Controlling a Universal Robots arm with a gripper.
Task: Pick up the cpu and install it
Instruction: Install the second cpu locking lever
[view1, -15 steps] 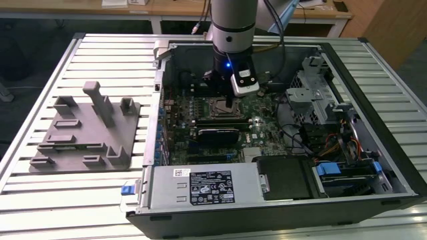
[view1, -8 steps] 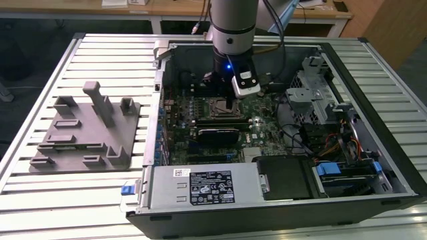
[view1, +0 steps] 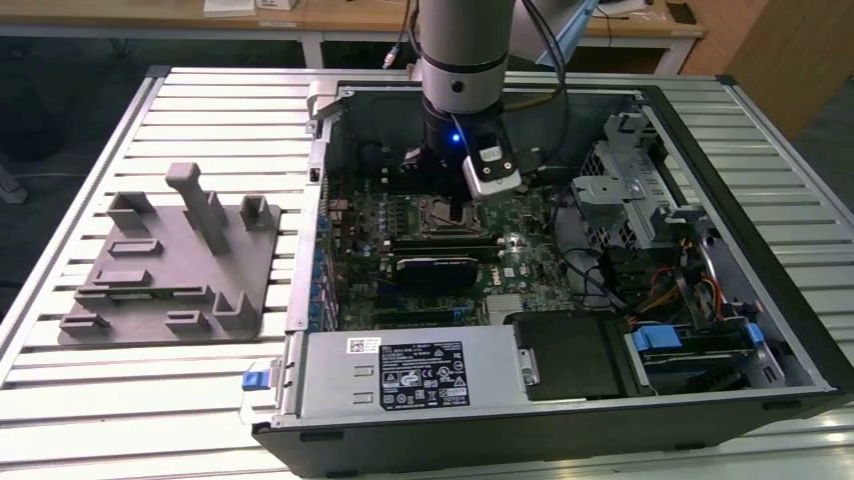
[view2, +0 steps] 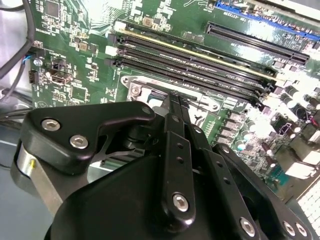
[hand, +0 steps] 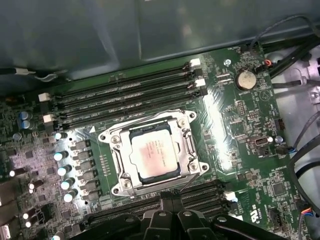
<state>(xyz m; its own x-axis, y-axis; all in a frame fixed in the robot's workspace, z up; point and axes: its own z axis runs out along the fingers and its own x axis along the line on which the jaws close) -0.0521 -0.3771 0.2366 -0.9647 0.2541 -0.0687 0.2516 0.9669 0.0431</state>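
The cpu (hand: 154, 156), a small square chip with a silvery top plate, lies flat inside the metal-framed socket (hand: 116, 150) on the green motherboard (hand: 235, 135). My gripper (hand: 172, 196) hovers just beside the socket's edge, its two thin black fingers pressed together with nothing between them. In the second wrist view the gripper (view2: 176, 98) points down at the socket frame (view2: 136, 90), and its body hides most of the chip. In the exterior view the gripper (view1: 463, 212) hangs inside the open computer case (view1: 747, 300), right over the socket.
Memory slots (hand: 125, 97) run along both sides of the socket. A black glossy block (view1: 434, 270) sits just in front of it. Cables and drive cages (view1: 627, 190) crowd the exterior view's right. A grey plastic tray with posts (view1: 167, 265) lies on the slatted table at the left.
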